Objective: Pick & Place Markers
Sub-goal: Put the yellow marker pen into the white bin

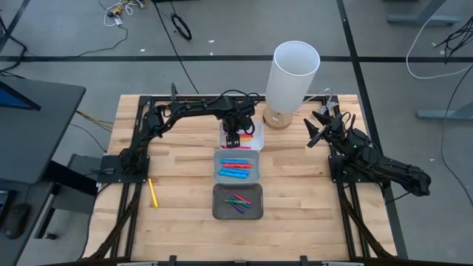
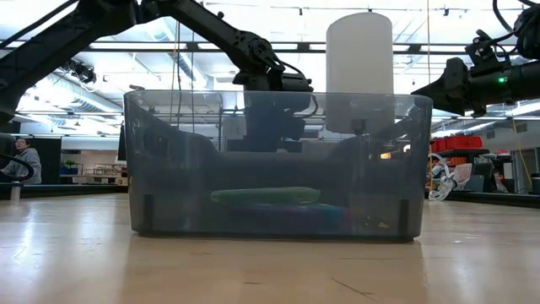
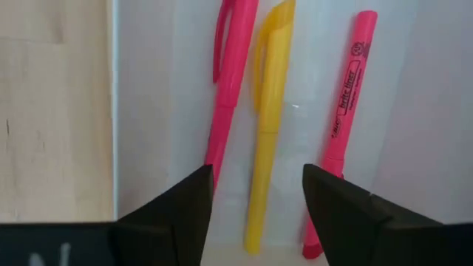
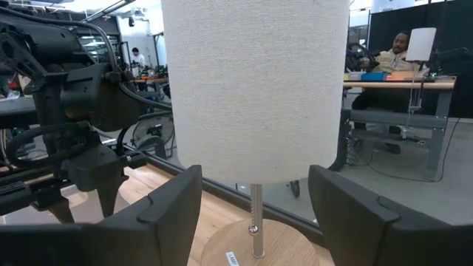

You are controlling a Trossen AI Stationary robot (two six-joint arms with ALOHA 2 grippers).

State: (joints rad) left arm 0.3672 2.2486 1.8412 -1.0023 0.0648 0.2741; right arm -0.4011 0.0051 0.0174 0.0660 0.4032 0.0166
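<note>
Overhead, pale wooden table, grey floor.

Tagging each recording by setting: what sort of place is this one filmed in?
Most likely a robotics lab or open workshop. The wooden table stands on a grey floor with loose cables, other benches and exposed ceiling rails show behind, and a person sits at a desk in the background.

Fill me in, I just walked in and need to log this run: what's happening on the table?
The robot is sorting markers into trays. The left gripper hangs over the white tray, fingers apart, nothing between them; a yellow marker lies below, between two pink markers. The light grey tray and dark grey tray already hold markers. One stray yellow marker lies on the table. The right gripper waits open by the lamp.
</note>
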